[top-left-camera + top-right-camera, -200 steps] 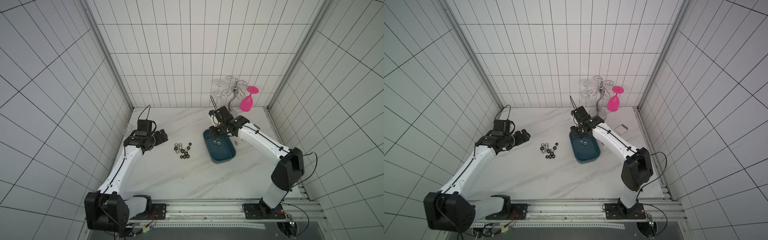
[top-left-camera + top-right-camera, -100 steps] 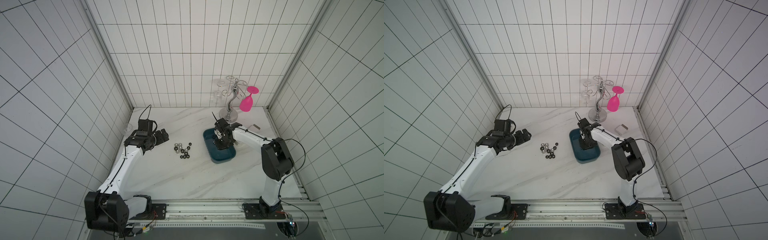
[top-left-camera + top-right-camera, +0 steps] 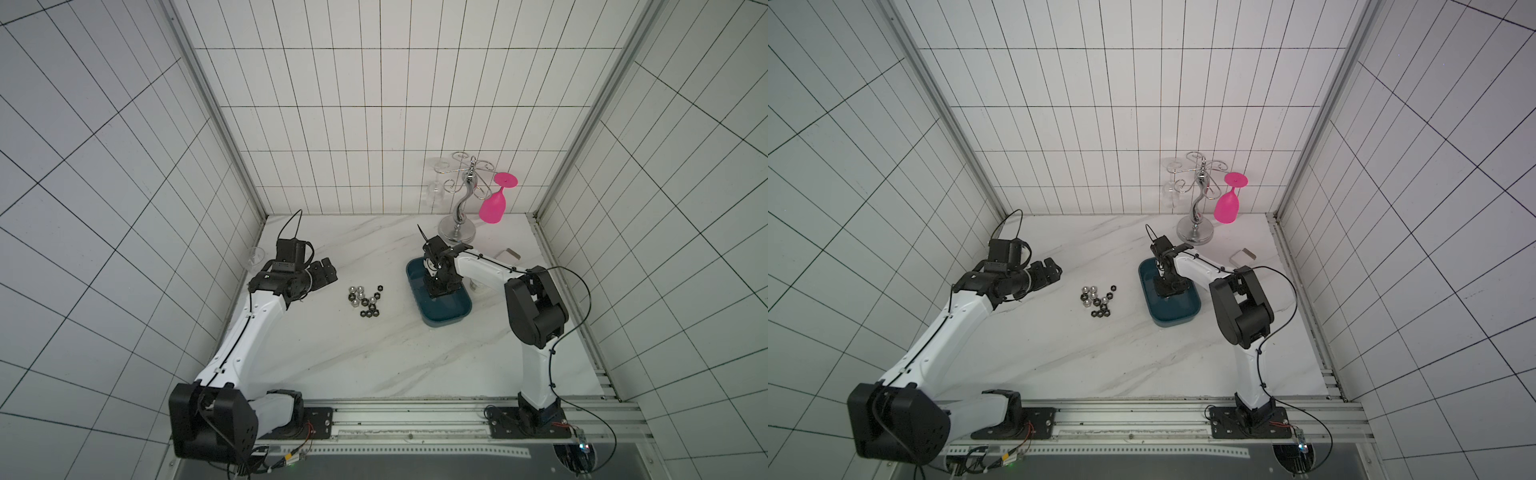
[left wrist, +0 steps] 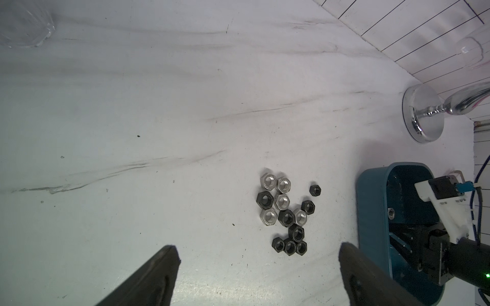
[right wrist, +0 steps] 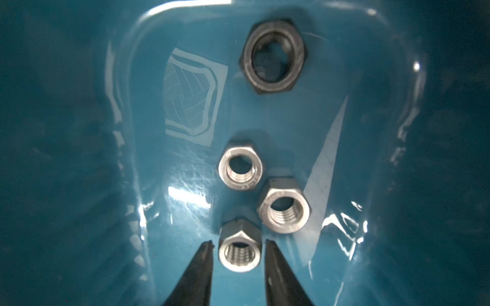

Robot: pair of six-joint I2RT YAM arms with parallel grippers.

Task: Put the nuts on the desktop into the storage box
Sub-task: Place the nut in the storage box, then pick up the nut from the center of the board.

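Several silver and black nuts (image 3: 365,301) (image 3: 1098,301) (image 4: 287,214) lie clustered on the white marble desktop (image 3: 374,365). The teal storage box (image 3: 444,328) (image 3: 1173,320) (image 4: 371,212) stands to their right. My right gripper (image 3: 438,286) (image 3: 1169,289) (image 5: 238,242) points down inside the box, open a little. A silver nut (image 5: 240,258) lies between its tips with a gap on each side. Two more silver nuts (image 5: 283,205) and a black nut (image 5: 273,55) rest on the box floor. My left gripper (image 3: 326,270) (image 3: 1050,270) (image 4: 257,246) hovers open and empty left of the cluster.
A chrome glass rack (image 3: 457,230) with a pink glass (image 3: 492,208) stands at the back right. A small white block (image 3: 509,253) lies by the right wall. A clear glass (image 3: 253,257) sits at the left wall. Tiled walls close in three sides.
My right arm folded and brought its gripper down into the storage box, then its jaws parted from the silver nut. The left arm has not moved.
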